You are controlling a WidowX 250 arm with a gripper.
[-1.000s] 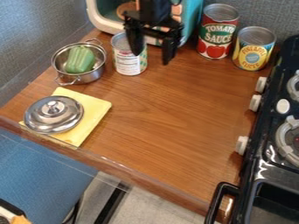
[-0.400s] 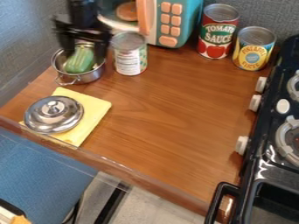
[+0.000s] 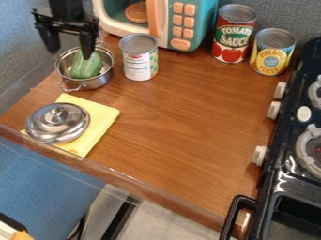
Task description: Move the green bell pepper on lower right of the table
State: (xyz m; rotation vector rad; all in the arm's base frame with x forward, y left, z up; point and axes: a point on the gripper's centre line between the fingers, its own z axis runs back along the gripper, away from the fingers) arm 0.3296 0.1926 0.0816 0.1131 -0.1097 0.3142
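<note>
Gripper (image 3: 67, 48) above pot (image 3: 99, 80), fingers apart, nothing between. Pepper (image 3: 86, 65) sits in pot, far left of counter (image 3: 182, 112). For the grasp: centre over pepper, descend straight, clear the rim, close evenly, lift high before going right.

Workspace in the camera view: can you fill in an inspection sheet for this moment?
Surface: brown wooden table, stove along its right side.
Job's things: green bell pepper inside the metal pot, upper left; not yet at lower right.
Clutter: metal lid on a yellow mat; white-labelled can, red can and yellow can.
Gripper: upper left by the pot, fingers apart, holding nothing.
Cables: nothing seen.
Surroundings: toy microwave behind, gray panels.
</note>
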